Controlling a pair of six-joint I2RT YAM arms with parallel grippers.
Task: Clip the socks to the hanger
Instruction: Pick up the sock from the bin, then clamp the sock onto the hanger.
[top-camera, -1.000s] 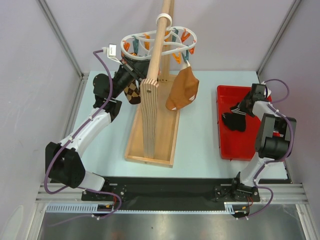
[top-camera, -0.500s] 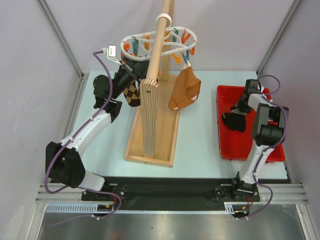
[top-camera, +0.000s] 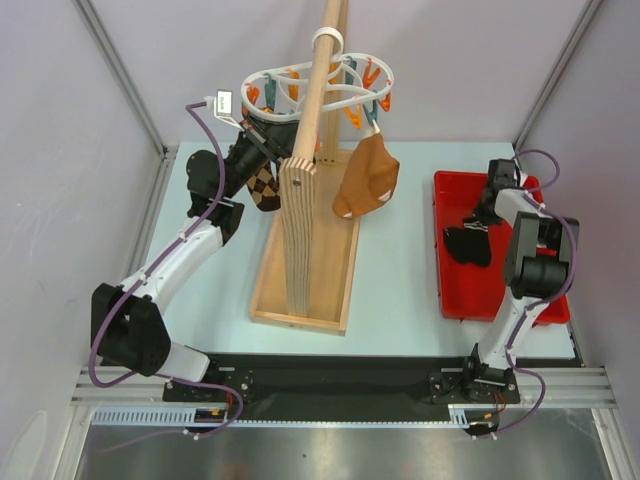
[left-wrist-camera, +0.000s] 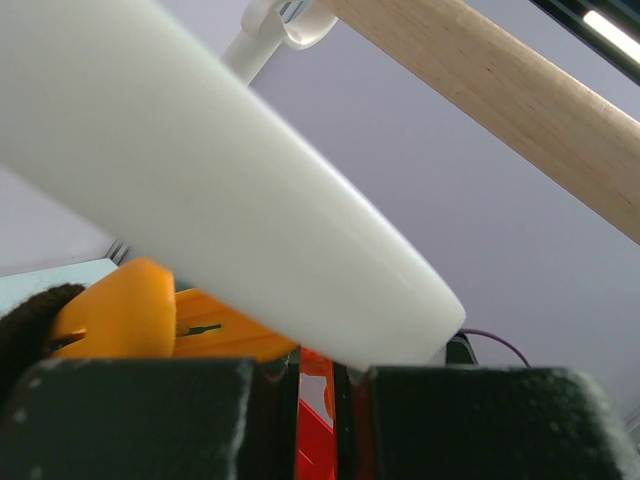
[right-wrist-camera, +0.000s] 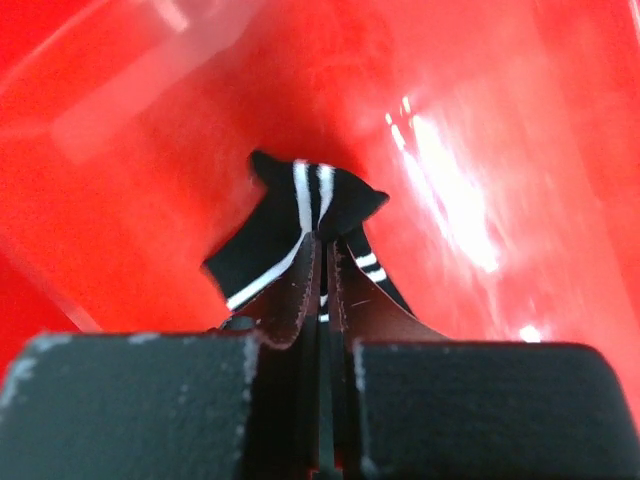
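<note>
The white hanger (top-camera: 322, 88) with orange and teal pegs hangs on the wooden pole. A tan sock (top-camera: 366, 180) dangles from its right side. The argyle sock (top-camera: 263, 187) hangs below its left side, by my left gripper (top-camera: 262, 137). That gripper (left-wrist-camera: 318, 375) is shut to a thin slit under the white ring (left-wrist-camera: 220, 200), with an orange peg (left-wrist-camera: 120, 315) just to its left. My right gripper (top-camera: 480, 217) is down in the red tray (top-camera: 500, 300). In the right wrist view it (right-wrist-camera: 322, 252) is shut on a fold of the black striped sock (right-wrist-camera: 275, 240).
The wooden pole stand (top-camera: 300, 250) with its tray-like base fills the table's middle between the arms. The slanted pole (left-wrist-camera: 520, 110) passes close above my left gripper. The red tray's walls surround my right gripper.
My right gripper has gone down slightly and closed on the striped sock. The tan sock swings a little. The left arm has not moved.
</note>
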